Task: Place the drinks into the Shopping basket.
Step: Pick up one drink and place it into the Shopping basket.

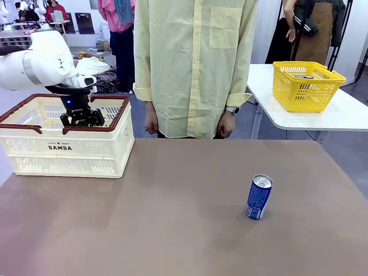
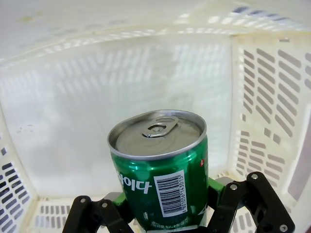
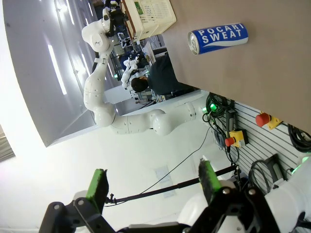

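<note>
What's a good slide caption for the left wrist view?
Left gripper grips the green can inside the slotted basket.

The front view is bright and evenly lit from above, sharp throughout. The blue can (image 1: 259, 197) throws only a faint, soft shadow on the worktop (image 1: 172, 230). In the left wrist view the basket (image 2: 73, 97) walls look washed pale and soft, while the green can (image 2: 160, 179) is crisp, with glare along its rim. The slots bow at the edges. The right wrist view has large blown-out white areas and curved lines near its borders.
</note>
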